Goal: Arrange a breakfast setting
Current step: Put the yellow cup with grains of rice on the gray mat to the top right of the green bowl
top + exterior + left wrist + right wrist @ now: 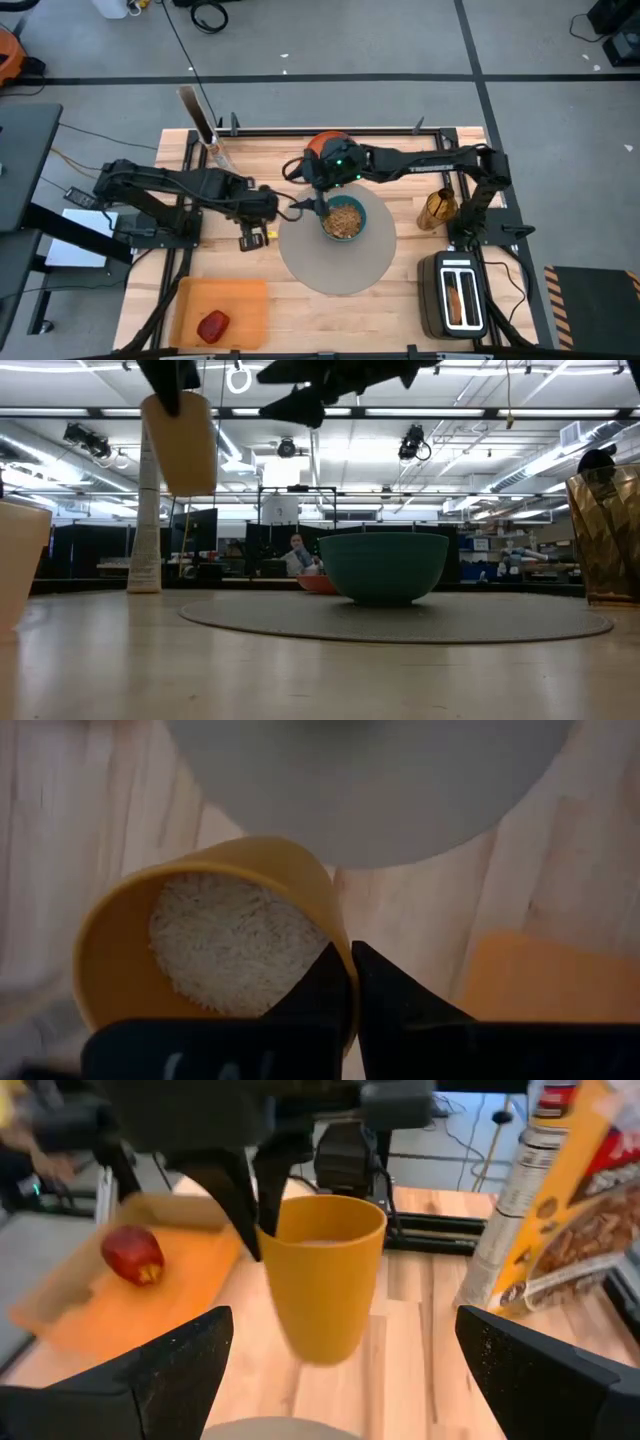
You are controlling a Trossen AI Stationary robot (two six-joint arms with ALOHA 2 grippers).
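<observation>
The small yellow cup (215, 945) holds a white filling and hangs above the wood to the left of the grey mat (335, 262). My left gripper (348, 952) is shut on it. The teal bowl (343, 218), holding cereal, stands on the mat. My right gripper (340, 1380) is open and empty above the mat's left part, next to the bowl, and faces the cup (322, 1275). The red apple (213, 325) lies on the orange plate (240, 295) at the near left. A toast slice (455, 298) stands in the toaster. No spoon shows. My left gripper pinches the cup's rim (345, 995), with one finger (310, 990) inside the cup and the other (400, 1005) outside it. The fingers come from above and point down. The cup (180, 440) hangs about upright below them, lifted clear of the table.
The yellow cereal box (200, 120) stands at the far left. An amber glass (437, 208) stands right of the mat, and the black-and-silver toaster (455, 292) stands at the near right. An orange thing (325, 145) lies under my right arm at the far edge.
</observation>
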